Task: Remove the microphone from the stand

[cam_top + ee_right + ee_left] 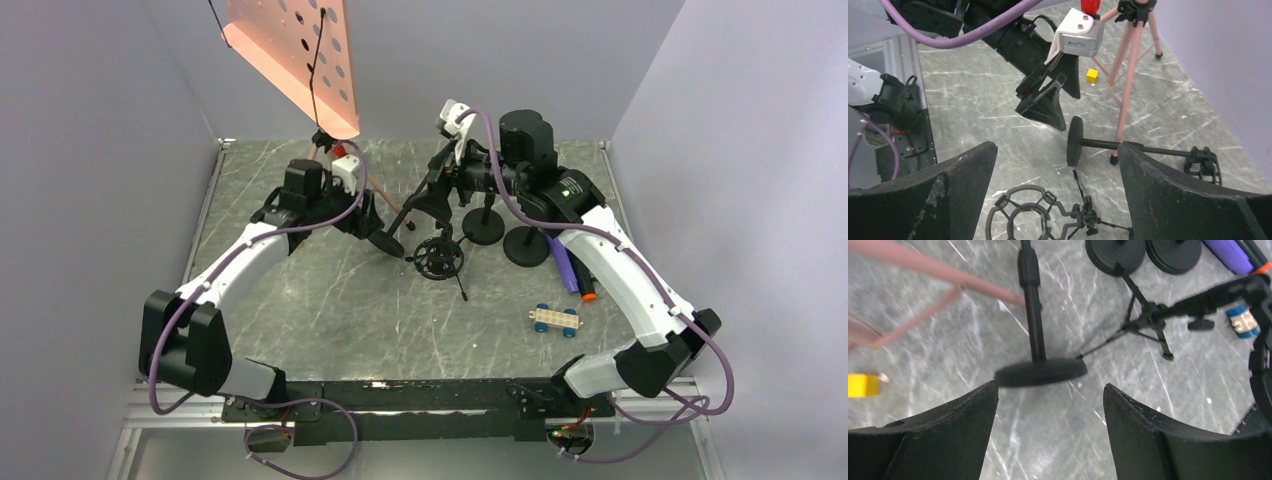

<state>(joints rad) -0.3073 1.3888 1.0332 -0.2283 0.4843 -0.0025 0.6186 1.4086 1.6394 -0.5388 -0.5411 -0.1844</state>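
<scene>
A black stand with a round base (388, 243) lies tipped over mid-table. In the right wrist view its disc (1075, 141) stands on edge and its pole runs right to an empty-looking clip (1204, 162). The microphone is out of view in every frame. My left gripper (375, 230) is open and empty just short of the base (1040, 372), its fingertips (1050, 387) apart on either side of bare table. My right gripper (438, 195) hovers over the stand's upper end, open (1057, 145), nothing between its fingers.
A small black tripod with a ring shock mount (437, 257) stands beside the stand. Two more round bases (483, 228) (526, 245), a purple marker (565, 265) and a toy brick car (555, 318) lie to the right. A pink tripod (1128, 60) and a yellow cube (1092, 75) are at the back.
</scene>
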